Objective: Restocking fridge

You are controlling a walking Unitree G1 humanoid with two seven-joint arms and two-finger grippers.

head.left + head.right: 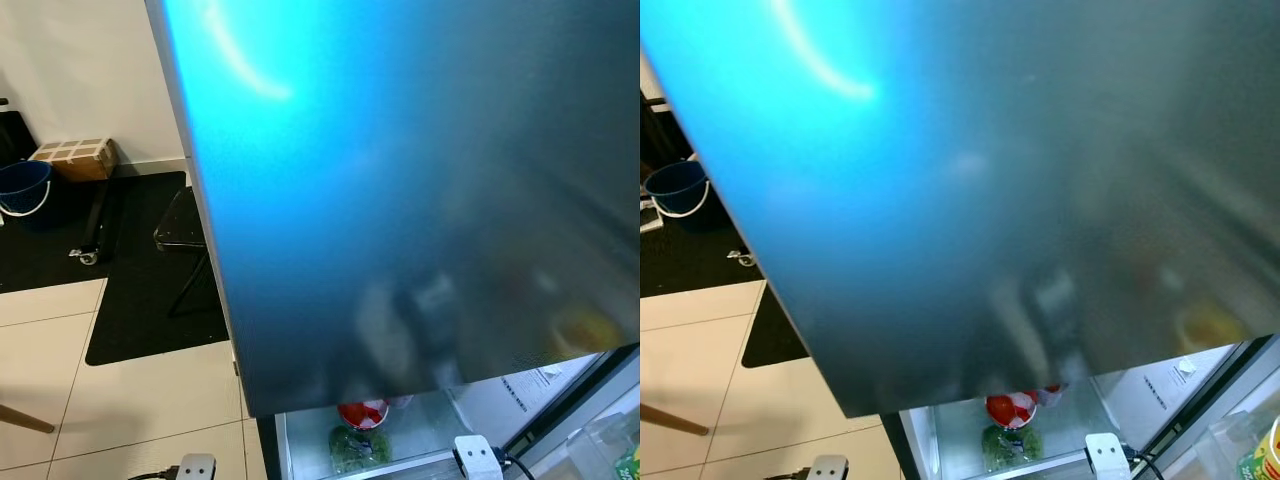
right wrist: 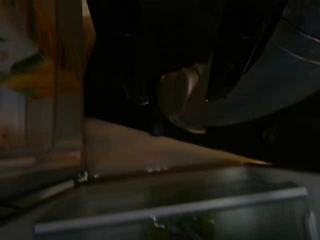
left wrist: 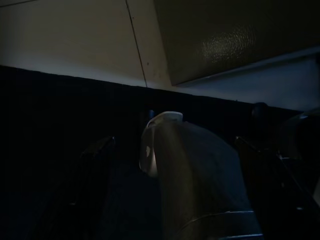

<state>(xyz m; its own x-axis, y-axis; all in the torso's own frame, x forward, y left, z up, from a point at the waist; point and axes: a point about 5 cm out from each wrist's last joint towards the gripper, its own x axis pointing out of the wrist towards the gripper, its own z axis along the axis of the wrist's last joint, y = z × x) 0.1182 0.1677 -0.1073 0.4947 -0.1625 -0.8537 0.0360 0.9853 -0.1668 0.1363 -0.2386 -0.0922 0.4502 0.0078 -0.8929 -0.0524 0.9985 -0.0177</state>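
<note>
Closed upper fridge door looming close (blue sheen), greens and a red-white pack on the shelf below; jaws' state impossible to tell.

Fridge door hangs across most of fwd view, blocking direct reach. Gap below its lower edge opens onto shelf w/ greens and red-white pack. Tiled floor at left is open.

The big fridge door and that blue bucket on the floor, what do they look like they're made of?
The fridge door looks like brushed or satin metal: its grey face throws back soft, blurred reflections and a blue sheen. The blue bucket is probably plastic, judging by its even colour and thin pale handle.
</note>
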